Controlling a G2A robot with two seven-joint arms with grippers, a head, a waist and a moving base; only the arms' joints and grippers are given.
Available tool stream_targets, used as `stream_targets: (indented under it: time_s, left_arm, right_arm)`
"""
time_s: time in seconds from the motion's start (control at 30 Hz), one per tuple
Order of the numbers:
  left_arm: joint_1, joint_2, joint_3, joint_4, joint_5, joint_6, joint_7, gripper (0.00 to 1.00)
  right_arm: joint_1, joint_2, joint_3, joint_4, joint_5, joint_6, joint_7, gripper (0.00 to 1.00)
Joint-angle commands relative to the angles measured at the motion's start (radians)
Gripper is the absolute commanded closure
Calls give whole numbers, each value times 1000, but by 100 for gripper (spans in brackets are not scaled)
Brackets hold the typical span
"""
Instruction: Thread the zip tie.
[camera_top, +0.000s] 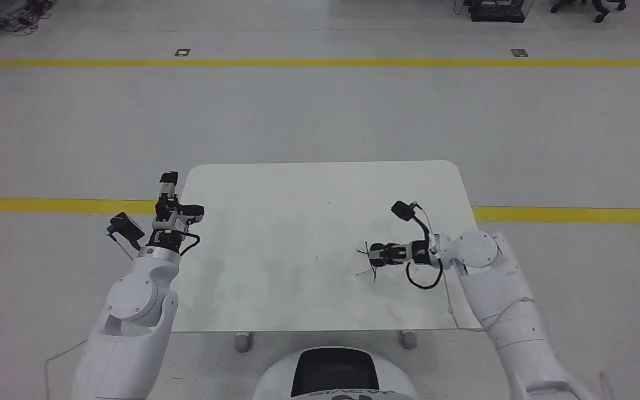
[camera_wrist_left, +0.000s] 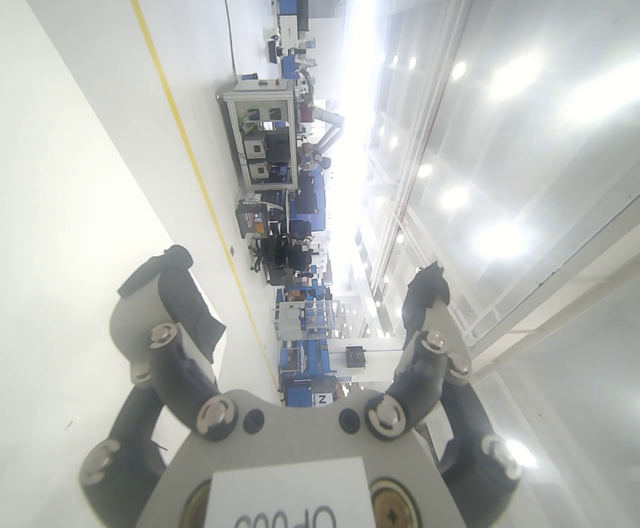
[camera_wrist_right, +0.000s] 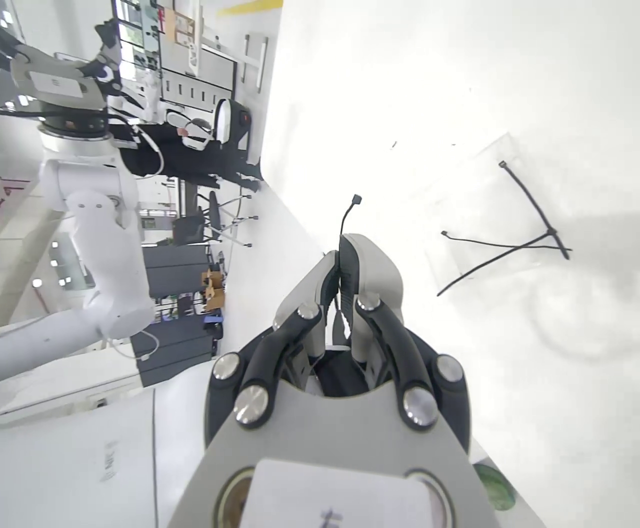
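Right gripper (camera_wrist_right: 340, 260) is closest in my right wrist feed. Its fingers are pinched together on a black tie (camera_wrist_right: 350, 210). The tie's thin strap rises past the fingertips and ends in the small square head, clear of the pads. How much strap runs back between the fingers, I can't tell.

Just beyond that gripper, loose ties (camera_wrist_right: 520, 245) lie flat on the white table (camera_wrist_right: 450, 75). There look to be three, crossed over each other near one end, and nothing touches them. They seem to rest on a clear sheet (camera_wrist_right: 480, 200), whose edges are faint.

From the top view, the right gripper (camera_top: 380, 255) sits low over the right part of the table (camera_top: 300, 220), pointing toward the middle. Thin black lines lie around its tip there, too fine to tell the held tie from the loose ones.

Left gripper (camera_wrist_left: 302, 265) has its fingers (camera_wrist_left: 175, 290) spread wide with nothing between them. It is raised and aimed out at the room and ceiling. In the top view the left gripper (camera_top: 178, 208) is at the table's left edge, well apart from the ties.
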Motion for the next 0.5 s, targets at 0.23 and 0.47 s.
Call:
stream_targets:
  time_s: [0.23, 0.47]
  left_arm:
    - [0, 0, 0, 0, 0, 0, 0, 0]
    - [0, 0, 0, 0, 0, 0, 0, 0]
  right_arm:
    - [44, 27, -22, 56, 86, 0, 62, 100]
    - [44, 27, -22, 56, 86, 0, 62, 100]
